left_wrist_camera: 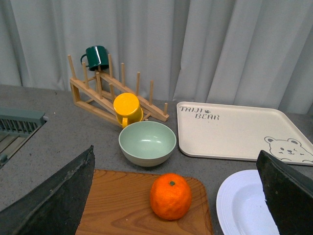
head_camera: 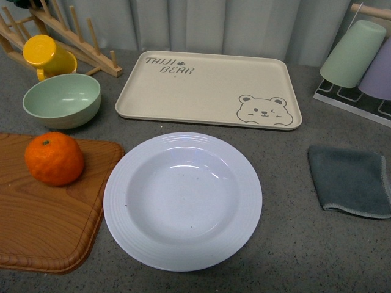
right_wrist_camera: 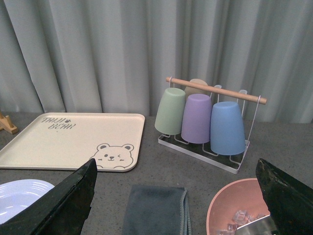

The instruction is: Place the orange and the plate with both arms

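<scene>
The orange (head_camera: 54,159) sits on a wooden board (head_camera: 43,226) at the front left; in the left wrist view the orange (left_wrist_camera: 170,196) lies between the spread fingers. The white ribbed plate (head_camera: 182,201) rests empty on the counter just right of the board, and its edge (left_wrist_camera: 242,205) shows by the left wrist's finger. My left gripper (left_wrist_camera: 178,198) is open above and short of the orange, touching nothing. My right gripper (right_wrist_camera: 176,200) is open over a grey cloth (right_wrist_camera: 154,209); a sliver of the plate (right_wrist_camera: 22,192) shows there. Neither arm appears in the front view.
A beige bear tray (head_camera: 208,88) lies behind the plate. A pale-green bowl (head_camera: 62,99), yellow cup (head_camera: 46,54) and wooden rack (head_camera: 55,30) stand at back left. Hanging cups (right_wrist_camera: 200,117) on a rack at the right, a pink bowl (right_wrist_camera: 234,208) near the cloth (head_camera: 349,180).
</scene>
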Robot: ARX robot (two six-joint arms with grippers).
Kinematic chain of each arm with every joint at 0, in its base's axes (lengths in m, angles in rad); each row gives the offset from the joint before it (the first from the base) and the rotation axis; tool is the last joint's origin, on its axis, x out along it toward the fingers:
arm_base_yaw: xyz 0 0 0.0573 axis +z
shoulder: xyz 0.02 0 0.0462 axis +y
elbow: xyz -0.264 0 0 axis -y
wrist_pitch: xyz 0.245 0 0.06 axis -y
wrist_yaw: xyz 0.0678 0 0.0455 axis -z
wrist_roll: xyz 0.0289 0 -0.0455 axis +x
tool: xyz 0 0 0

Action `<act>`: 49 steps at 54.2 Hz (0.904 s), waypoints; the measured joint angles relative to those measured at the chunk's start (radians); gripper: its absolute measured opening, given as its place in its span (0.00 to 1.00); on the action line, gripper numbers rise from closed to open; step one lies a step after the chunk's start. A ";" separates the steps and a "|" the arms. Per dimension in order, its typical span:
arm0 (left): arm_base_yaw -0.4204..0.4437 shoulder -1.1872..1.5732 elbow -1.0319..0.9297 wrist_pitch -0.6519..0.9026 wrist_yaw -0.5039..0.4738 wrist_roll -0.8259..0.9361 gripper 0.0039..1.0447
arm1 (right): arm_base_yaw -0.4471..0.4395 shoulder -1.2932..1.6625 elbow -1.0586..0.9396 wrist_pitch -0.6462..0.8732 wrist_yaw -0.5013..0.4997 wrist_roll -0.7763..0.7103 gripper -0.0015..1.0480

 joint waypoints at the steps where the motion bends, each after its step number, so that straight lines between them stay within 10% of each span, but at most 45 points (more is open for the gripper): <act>1: 0.000 0.000 0.000 0.000 0.000 0.000 0.94 | 0.000 0.000 0.000 0.000 0.000 0.000 0.91; 49: 0.000 0.000 0.000 0.000 0.000 0.000 0.94 | 0.000 0.000 0.000 0.000 0.000 0.000 0.91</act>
